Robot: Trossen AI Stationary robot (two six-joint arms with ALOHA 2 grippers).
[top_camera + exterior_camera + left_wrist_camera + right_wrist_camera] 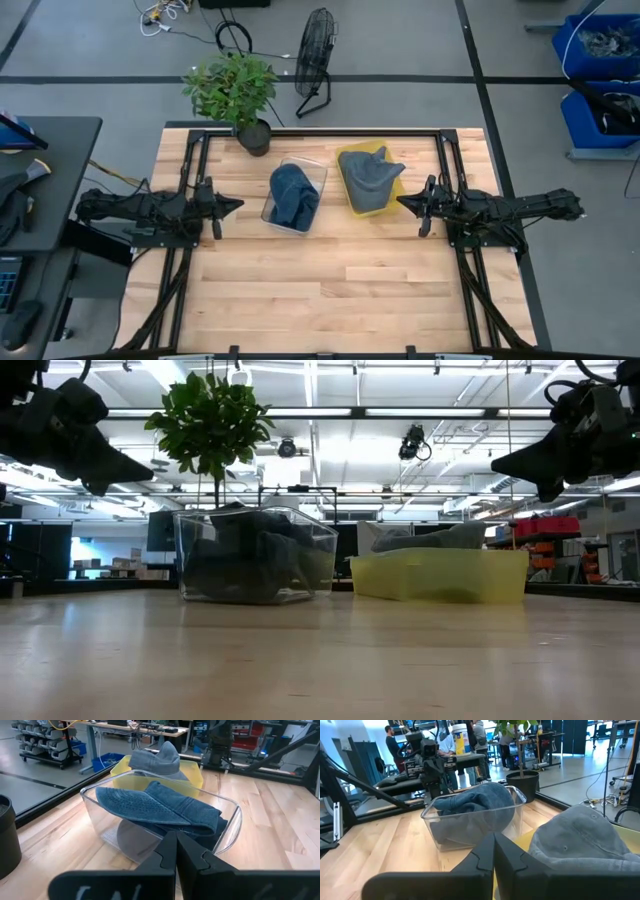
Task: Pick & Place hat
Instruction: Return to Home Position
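Observation:
A blue denim hat point(293, 194) lies crumpled in a clear plastic bin point(318, 172), also seen in the left wrist view as hat point(160, 809) in bin point(227, 837). A grey hat point(372, 174) lies in a yellow bin point(345, 157), its peak rising above the rim; the right wrist view shows this grey hat point(580, 837). My left gripper point(238, 206) hovers shut to the left of the clear bin, above the table. My right gripper point(400, 201) hovers shut just right of the yellow bin.
A potted plant point(236, 92) stands at the table's far edge, behind the clear bin. A floor fan point(315, 58) and blue crates point(600, 70) sit beyond the table. Bare wood point(340, 290) stretches across the near half. People show in the room behind.

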